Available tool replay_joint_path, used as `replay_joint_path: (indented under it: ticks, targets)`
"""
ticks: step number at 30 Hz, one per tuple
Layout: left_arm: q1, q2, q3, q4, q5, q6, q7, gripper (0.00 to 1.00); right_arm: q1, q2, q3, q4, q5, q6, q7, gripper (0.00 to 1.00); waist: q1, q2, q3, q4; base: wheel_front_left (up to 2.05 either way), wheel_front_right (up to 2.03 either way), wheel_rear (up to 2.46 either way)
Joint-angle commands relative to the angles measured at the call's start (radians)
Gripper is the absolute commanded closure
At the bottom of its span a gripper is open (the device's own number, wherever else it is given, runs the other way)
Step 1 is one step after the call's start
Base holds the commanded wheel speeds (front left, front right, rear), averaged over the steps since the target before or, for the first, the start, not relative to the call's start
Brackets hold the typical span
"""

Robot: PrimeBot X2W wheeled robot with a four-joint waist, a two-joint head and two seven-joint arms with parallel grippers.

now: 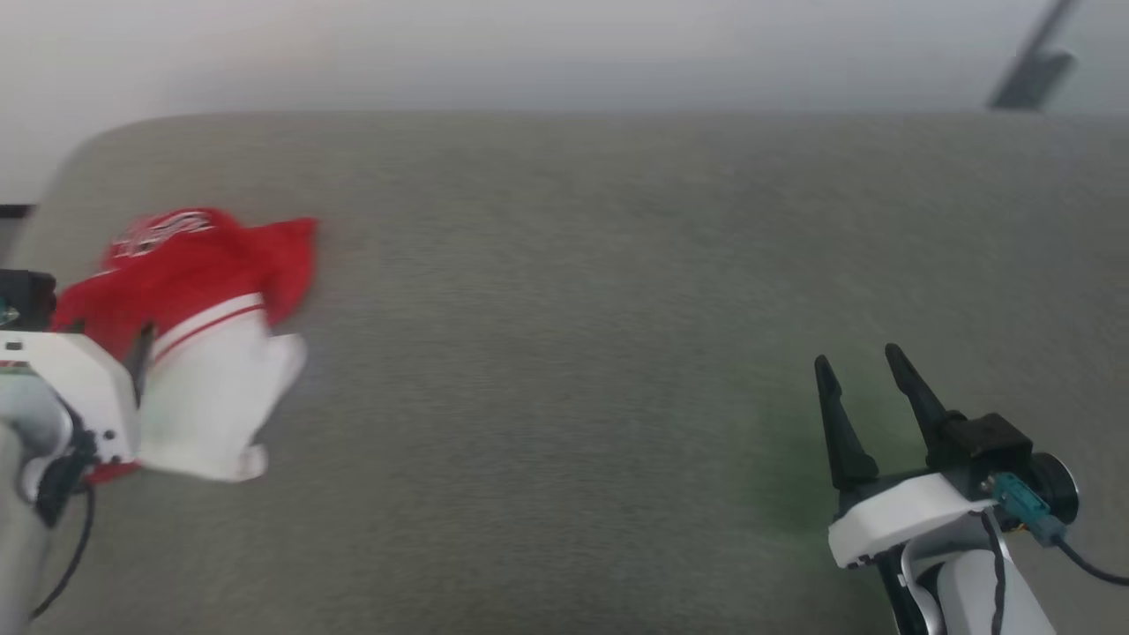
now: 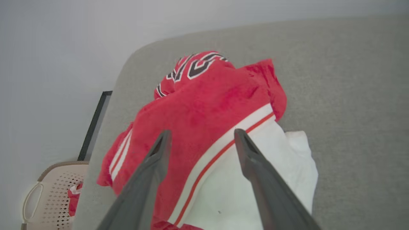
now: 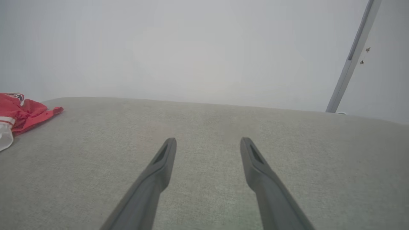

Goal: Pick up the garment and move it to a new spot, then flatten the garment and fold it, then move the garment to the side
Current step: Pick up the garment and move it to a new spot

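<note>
Garment (image 2: 204,105), red, white-sleeved, black white-outlined lettering creased unreadable, bunched at the grey cushion's (image 1: 573,309) left end; left gripper (image 2: 203,131) spread open over it, right gripper (image 3: 207,140) open, well apart.

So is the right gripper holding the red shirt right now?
No, the right gripper is open over the grey surface, well apart from the garment at the far left.
</note>
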Motion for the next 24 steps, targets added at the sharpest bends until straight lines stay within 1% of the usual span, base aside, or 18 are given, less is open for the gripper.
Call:
replay_joint_path:
  ticks: [1, 3, 4, 5, 8, 9, 11, 16, 24]
  targets:
    - [-0.022, 0.035, -0.03, 0.017, -0.058, -0.001, 0.051, 0.0, -0.018, 0.003, 0.007, 0.002, 0.008, -0.002, -0.001, 0.0, 0.0, 0.0, 0.059, -0.081, 0.0, 0.0, 0.0]
    - [-0.034, 0.078, -0.058, 0.028, -0.096, -0.001, 0.09, 0.0, -0.032, 0.003, 0.015, 0.004, 0.013, -0.002, -0.001, 0.0, 0.0, 0.0, 0.08, -0.11, 0.0, 0.0, 0.0]
    - [-0.036, 0.088, -0.07, 0.033, -0.121, -0.001, 0.111, 0.0, -0.039, 0.003, 0.017, 0.004, 0.015, -0.002, -0.001, 0.0, 0.0, 0.0, 0.092, -0.123, 0.0, 0.0, 0.0]
    - [-0.036, 0.088, -0.07, 0.033, -0.121, -0.001, 0.111, 0.0, -0.039, 0.003, 0.017, 0.004, 0.015, -0.002, -0.001, 0.0, 0.0, 0.0, 0.092, -0.123, 0.0, 0.0, 0.0]
    - [-0.049, 0.108, -0.102, 0.044, -0.196, -0.002, 0.199, 0.0, -0.049, 0.002, 0.015, -0.001, 0.018, -0.002, -0.001, 0.0, 0.0, 0.0, 0.127, -0.151, 0.0, 0.0, 0.0]
    - [-0.068, 0.131, -0.115, 0.054, -0.234, -0.002, 0.251, 0.0, -0.058, 0.003, 0.012, -0.007, 0.012, -0.002, -0.001, 0.0, 0.0, 0.0, 0.153, -0.162, 0.0, 0.0, 0.0]
    - [-0.081, 0.141, -0.132, 0.057, -0.266, -0.002, 0.287, 0.0, -0.067, 0.003, 0.01, -0.013, 0.009, -0.002, -0.001, 0.0, 0.0, 0.0, 0.181, -0.171, 0.0, 0.0, 0.0]
    - [-0.113, 0.146, -0.155, 0.087, -0.318, -0.002, 0.331, 0.0, -0.098, 0.003, 0.013, -0.028, 0.004, -0.002, -0.001, 0.0, 0.0, 0.0, 0.241, -0.189, 0.0, 0.0, 0.0]
    - [-0.098, 0.091, -0.21, 0.144, -0.391, 0.001, 0.453, 0.0, -0.134, 0.003, 0.024, -0.047, 0.004, -0.002, -0.001, 0.0, 0.0, 0.0, 0.292, -0.187, 0.0, 0.0, 0.0]
